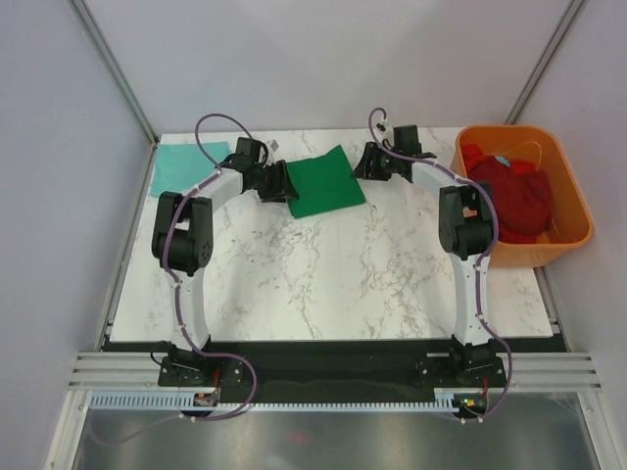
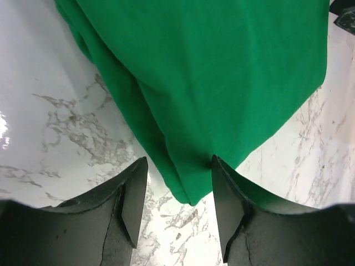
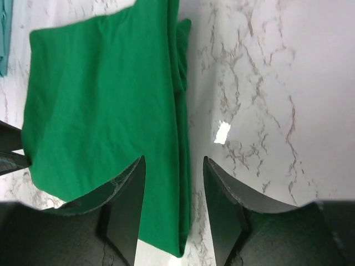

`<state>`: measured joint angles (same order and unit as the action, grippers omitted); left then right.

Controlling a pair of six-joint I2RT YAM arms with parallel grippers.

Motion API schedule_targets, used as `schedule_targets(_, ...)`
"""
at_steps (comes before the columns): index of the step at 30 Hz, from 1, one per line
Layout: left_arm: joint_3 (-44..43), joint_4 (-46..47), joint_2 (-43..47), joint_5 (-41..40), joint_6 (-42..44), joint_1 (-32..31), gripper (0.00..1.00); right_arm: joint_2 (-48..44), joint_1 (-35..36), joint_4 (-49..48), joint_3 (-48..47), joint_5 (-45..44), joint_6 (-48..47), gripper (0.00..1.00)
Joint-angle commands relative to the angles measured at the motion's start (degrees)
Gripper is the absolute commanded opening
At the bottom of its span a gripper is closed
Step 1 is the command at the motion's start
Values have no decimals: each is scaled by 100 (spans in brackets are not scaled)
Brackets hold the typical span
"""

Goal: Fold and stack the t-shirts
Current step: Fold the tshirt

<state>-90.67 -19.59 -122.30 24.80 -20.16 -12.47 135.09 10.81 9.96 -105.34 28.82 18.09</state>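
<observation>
**Top view.** The green shirt (image 1: 328,181) lies folded into a compact rectangle at the far middle of the table (image 1: 323,284). The left gripper (image 1: 286,186) sits at its left edge and the right gripper (image 1: 364,163) at its right edge. One arm on each side suits a two-handed fold. The teal shirt (image 1: 186,159) lies flat at the far left, apart from the green shirt, and probably marks the stack site. The red shirts (image 1: 514,196) are heaped unfolded in the tub (image 1: 568,235) at the right, which keeps them off the work area.

**Left wrist view.** The left gripper's jaws stand apart, released. A folded corner of the green shirt reaches into the gap. Bare marble shows between the cloth and one finger (image 2: 130,205), so nothing is clamped.

**Right wrist view.** The right gripper's jaws are likewise parted, released. The layered edge of the green shirt runs through the gap and rests flat on the table. A strip of the teal shirt shows at the upper left.

**Assessment.** The green fold looks complete. Moving it to the stack likely requires gripping all layers together, or the fold may open.
</observation>
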Motion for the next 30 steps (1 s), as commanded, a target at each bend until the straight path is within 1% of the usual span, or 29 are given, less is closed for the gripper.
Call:
schedule_targets(1, 128, 123, -4, 290, -225, -45, 56, -123, -44, 138, 119, 282, -314, 54)
schedule_targets(2, 233, 123, -13, 228, -234, -45, 55, -132, -52, 130, 223, 291, -332, 53)
schedule_targets(3, 278, 123, -22, 97, -234, -45, 49, -149, -44, 121, 285, 308, -341, 52)
schedule_targets(4, 322, 123, -31, 43, -234, -45, 44, -193, -52, 121, 347, 343, -341, 50)
schedule_targets(5, 392, 105, -31, -1, -242, -45, 39, -202, -53, 112, 469, 370, -332, 45)
schedule_targets(6, 427, 105, -31, -45, -251, -45, 29, -228, -44, 112, 531, 405, -306, 42)
schedule_targets(7, 454, 105, -13, -54, -269, -36, 26, -298, -44, 112, 602, 431, -288, 38)
schedule_targets(8, 506, 114, -4, -36, -286, -36, 22, -342, -35, 94, 750, 440, -262, 27)
schedule_targets(10, 559, 105, 22, 7, -321, -36, 12, -587, -17, -54, 996, 467, -122, 18)
schedule_targets(11, 638, 105, 92, 8, -322, -36, 12, -693, -17, -151, 1328, 467, -52, 10)
schedule_targets(12, 682, 105, 145, 8, -322, -36, 12, -816, 17, -300, 1506, 406, 19, 6)
schedule_targets(13, 944, 105, 415, 16, -400, -36, 6, -1461, 96, -432, 2195, 223, 98, 0)
schedule_targets(14, 946, 105, 418, 16, -401, -36, 6, -1468, 97, -433, 2202, 221, 151, 0)
schedule_targets(16, 1218, -106, 732, -149, -559, -36, 7, -1774, 149, -503, 2798, 28, 256, 0)
schedule_targets(18, 1463, -228, 979, -273, -594, -36, 10, -2170, 176, -530, 3341, -130, 476, 0)
schedule_targets(20, 1579, -325, 1304, -370, -594, -36, 16, -2476, 220, -556, 3659, -227, 643, 1)
schedule_targets(21, 1631, -378, 1410, -396, -577, -36, 19, -2557, 237, -582, 3905, -219, 765, 5)
schedule_targets(22, 1632, -492, 1585, -431, -568, -45, 26, -2636, 272, -600, 3994, -227, 784, 8)
schedule_targets(23, 1614, -554, 1665, -467, -550, -36, 30, -2767, 299, -591, 4073, -271, 810, 12)
schedule_targets(24, 1562, -624, 1718, -484, -541, -36, 34, -2829, 308, -565, 4170, -341, 845, 21)
schedule_targets(25, 1527, -746, 1779, -476, -541, -36, 42, -2926, 299, -504, 4197, -385, 837, 27)
schedule_targets(27, 1413, -800, 1894, -319, -506, -36, 45, -3014, 299, -372, 4162, -525, 776, 37)
schedule_targets(28, 1351, -818, 1912, -318, -506, -36, 45, -3058, 299, -328, 4110, -544, 758, 39)
schedule_targets(30, 1097, -800, 1851, -195, -427, -45, 45, -3059, 308, -240, 3890, -588, 723, 48)
